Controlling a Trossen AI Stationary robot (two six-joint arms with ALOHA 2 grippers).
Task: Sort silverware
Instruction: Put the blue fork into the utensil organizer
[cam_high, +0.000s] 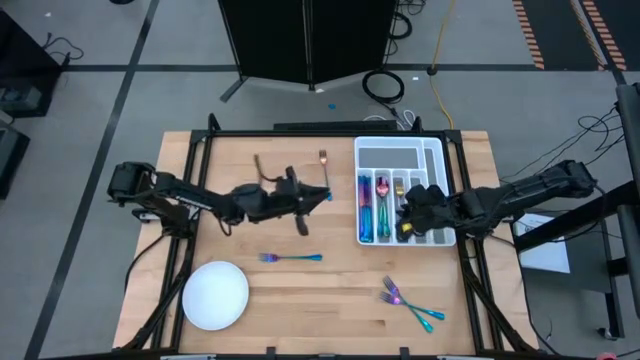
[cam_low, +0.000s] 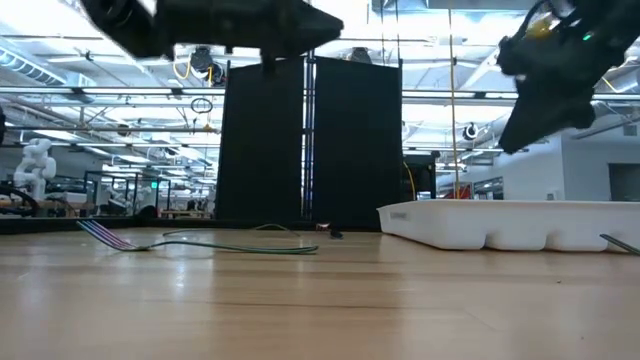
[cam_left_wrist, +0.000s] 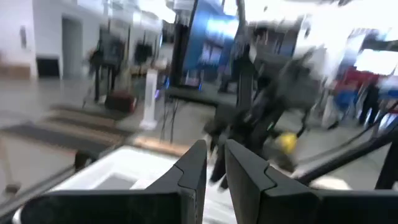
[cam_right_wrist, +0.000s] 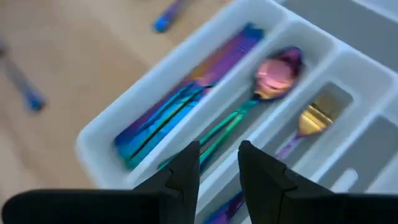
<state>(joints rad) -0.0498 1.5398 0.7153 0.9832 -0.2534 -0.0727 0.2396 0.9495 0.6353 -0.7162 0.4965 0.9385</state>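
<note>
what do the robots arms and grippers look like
Both arms are dark, near-black jointed links running in from the table's sides. The left gripper ends in two flat, angular black fingers; the right gripper has the same matte black pair. A yellow patch marks the right arm's wrist housing, with a small green light showing in the low view. Dark cables trail by the left arm's base.

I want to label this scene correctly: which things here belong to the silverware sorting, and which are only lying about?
Belong to the job:
- fork loose at the table's middle
- forks crossed near the right front
- fork left of the tray
- silverware already in the tray
- white divided tray

Lying about:
- round white plate
- coiled cable on the floor
</note>
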